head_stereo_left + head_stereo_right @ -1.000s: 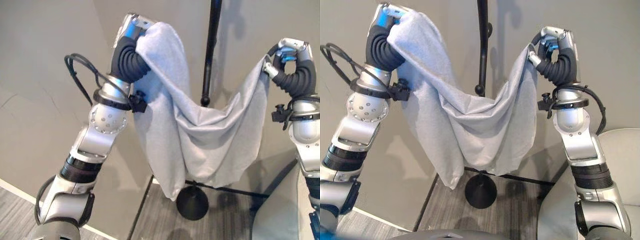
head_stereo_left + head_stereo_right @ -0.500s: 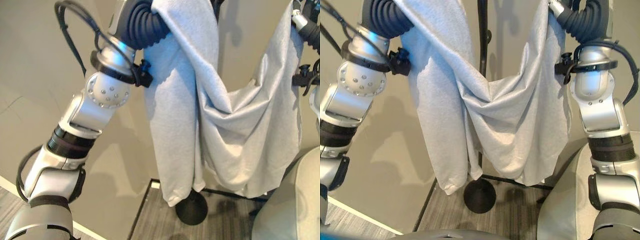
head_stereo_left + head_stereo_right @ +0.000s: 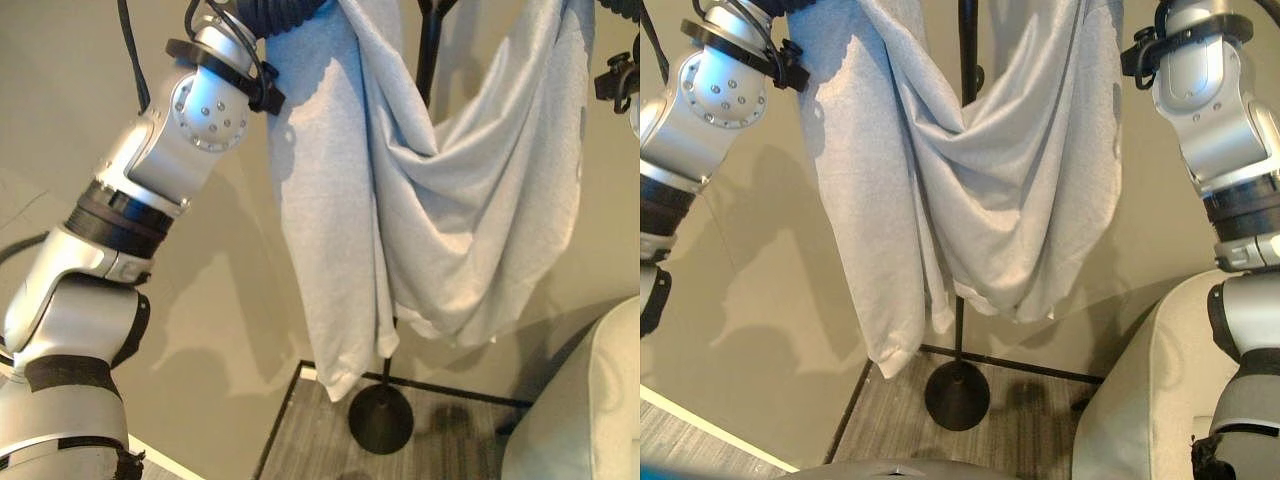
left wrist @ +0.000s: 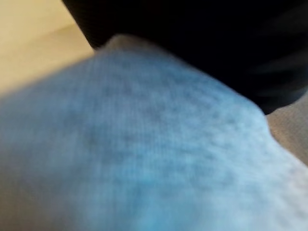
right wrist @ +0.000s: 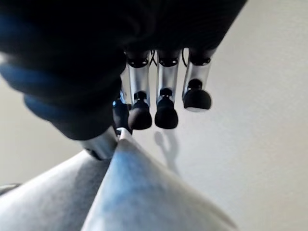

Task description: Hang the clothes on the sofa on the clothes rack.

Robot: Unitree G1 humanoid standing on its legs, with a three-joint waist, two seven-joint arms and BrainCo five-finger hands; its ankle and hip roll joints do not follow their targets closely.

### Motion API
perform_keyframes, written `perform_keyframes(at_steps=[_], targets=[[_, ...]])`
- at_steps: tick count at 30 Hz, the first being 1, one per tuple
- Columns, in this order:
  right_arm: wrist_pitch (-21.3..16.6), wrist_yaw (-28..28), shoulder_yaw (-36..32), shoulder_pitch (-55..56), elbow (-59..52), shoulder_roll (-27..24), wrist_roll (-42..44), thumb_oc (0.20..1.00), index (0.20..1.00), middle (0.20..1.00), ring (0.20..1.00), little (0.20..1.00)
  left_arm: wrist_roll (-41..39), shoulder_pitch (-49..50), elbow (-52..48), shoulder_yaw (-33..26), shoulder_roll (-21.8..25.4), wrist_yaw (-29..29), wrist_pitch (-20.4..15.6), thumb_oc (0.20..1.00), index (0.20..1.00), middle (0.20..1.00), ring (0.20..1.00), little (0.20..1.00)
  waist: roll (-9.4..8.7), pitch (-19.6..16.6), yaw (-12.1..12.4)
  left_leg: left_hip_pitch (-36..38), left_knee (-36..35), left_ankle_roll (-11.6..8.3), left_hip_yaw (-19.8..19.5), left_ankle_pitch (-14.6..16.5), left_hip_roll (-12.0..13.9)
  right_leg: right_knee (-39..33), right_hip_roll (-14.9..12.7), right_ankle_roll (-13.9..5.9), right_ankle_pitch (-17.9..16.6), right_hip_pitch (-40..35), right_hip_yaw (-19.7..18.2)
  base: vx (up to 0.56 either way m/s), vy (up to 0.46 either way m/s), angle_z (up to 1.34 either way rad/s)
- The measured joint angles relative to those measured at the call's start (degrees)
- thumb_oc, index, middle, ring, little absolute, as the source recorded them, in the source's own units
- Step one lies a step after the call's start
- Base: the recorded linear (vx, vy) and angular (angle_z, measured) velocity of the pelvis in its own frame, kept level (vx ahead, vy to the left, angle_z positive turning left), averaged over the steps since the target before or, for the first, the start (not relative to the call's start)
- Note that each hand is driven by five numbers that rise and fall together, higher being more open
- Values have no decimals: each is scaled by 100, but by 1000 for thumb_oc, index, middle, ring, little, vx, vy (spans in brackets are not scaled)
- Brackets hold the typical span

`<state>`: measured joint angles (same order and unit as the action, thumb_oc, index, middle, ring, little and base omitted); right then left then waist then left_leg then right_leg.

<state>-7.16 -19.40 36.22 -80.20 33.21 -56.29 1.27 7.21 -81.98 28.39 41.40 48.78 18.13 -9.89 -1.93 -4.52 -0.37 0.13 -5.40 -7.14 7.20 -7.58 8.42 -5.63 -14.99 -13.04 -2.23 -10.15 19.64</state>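
Backdrop: plain beige-grey wall point(image 3: 200, 330) fills most of both eye views, meeting a strip of grey wood-grain floor point(image 3: 1030, 420) at the 6 o'clock edge.
Garment: light grey clothes point(image 3: 400, 210) hang in the air in front of the wall, held up at both top ends, sagging in a deep U between them. One long sleeve-like fold drops at the 7 o'clock side, its cuff ending just above the floor line.
Sofa: pale grey cushion point(image 3: 1140, 400) curves in at the 5 o'clock corner of the eye views, apart from the cloth.
Clothes rack: black pole point(image 3: 968, 50) stands upright behind the garment, visible above the sag at 12 o'clock and again below it, down to a round black base point(image 3: 957, 396) on the floor at 6 o'clock. Whether the cloth touches the pole cannot be told.
Right hand: right hand point(image 5: 159, 96) in its wrist view has its dark-tipped fingers point(image 5: 166, 115) curled down towards the thumb, with a peak of the grey cloth pinched at the thumb side.
Left hand: its wrist view is covered by blurred grey fabric, but it is clenched on the cloth.
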Motion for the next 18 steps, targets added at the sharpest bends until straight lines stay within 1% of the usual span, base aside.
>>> perform_keyframes(at_steps=[1,2,4,5,8,10,12,14,16,18], targets=[[20,1,188,-226,289,104,56,200,200,200,200,200,-21,-187,269,202,-9,50,18,200,200,200,200,200,-6,-6,-18,0,0,0,0,0,0,0,0,-2,2,6,0,0,0,0],[110,6,450,-662,941,459,235,200,200,200,200,200,-28,-589,947,577,-107,124,66,200,200,200,200,200,-18,-22,-83,-12,0,0,-1,0,2,0,0,-2,2,15,2,0,0,0],[122,4,503,-750,1135,646,362,200,200,200,200,200,-57,-671,1194,635,-153,215,83,200,200,200,200,200,-28,-60,-105,-45,0,0,1,0,6,0,0,-6,5,58,-1,0,0,0],[125,9,606,-821,1420,810,402,200,200,200,200,200,-136,-758,1413,829,-225,229,100,200,200,200,200,200,-32,-131,-111,-90,0,1,0,-2,7,0,2,-5,3,103,-1,0,0,0],[223,139,841,-932,2116,1222,519,200,200,200,200,200,-217,-885,2007,1187,-501,220,163,200,200,200,200,200,-35,-135,-109,-108,0,-12,-1,-16,7,1,3,-3,2,119,-1,0,0,0],[287,178,922,-942,2241,1287,571,200,200,200,200,200,-247,-894,2208,1269,-592,217,164,200,200,200,200,200,-28,-154,-105,-182,1,-9,-2,-24,7,1,4,0,-1,200,-1,0,0,0],[324,177,952,-973,2771,1649,661,200,200,200,200,200,-252,-948,2845,1545,-918,214,198,200,200,200,200,200,-17,-214,-109,-275,1,-15,-2,-37,14,2,10,2,-2,293,-8,0,0,0],[393,210,1209,-1005,3064,1808,631,200,200,200,200,200,-252,-959,3122,1684,-1098,181,275,200,200,200,200,200,-7,-234,-112,-393,1,-18,-8,-60,21,2,20,12,-11,412,-7,-57,-17,1],[547,251,1626,-1015,3268,1894,446,200,200,200,200,200,-252,-969,3295,1727,-1297,177,299,200,200,200,200,200,0,-231,-112,-564,3,-17,-20,-99,32,27,35,33,-32,573,-7,-81,-5,1],[646,256,1959,-1015,3326,1965,72,200,200,200,200,200,-251,-969,3330,1823,-1391,173,298,200,200,200,200,200,21,-221,-115,-718,4,-3,-18,-122,32,89,30,33,-33,754,-19,-82,8,-1]])
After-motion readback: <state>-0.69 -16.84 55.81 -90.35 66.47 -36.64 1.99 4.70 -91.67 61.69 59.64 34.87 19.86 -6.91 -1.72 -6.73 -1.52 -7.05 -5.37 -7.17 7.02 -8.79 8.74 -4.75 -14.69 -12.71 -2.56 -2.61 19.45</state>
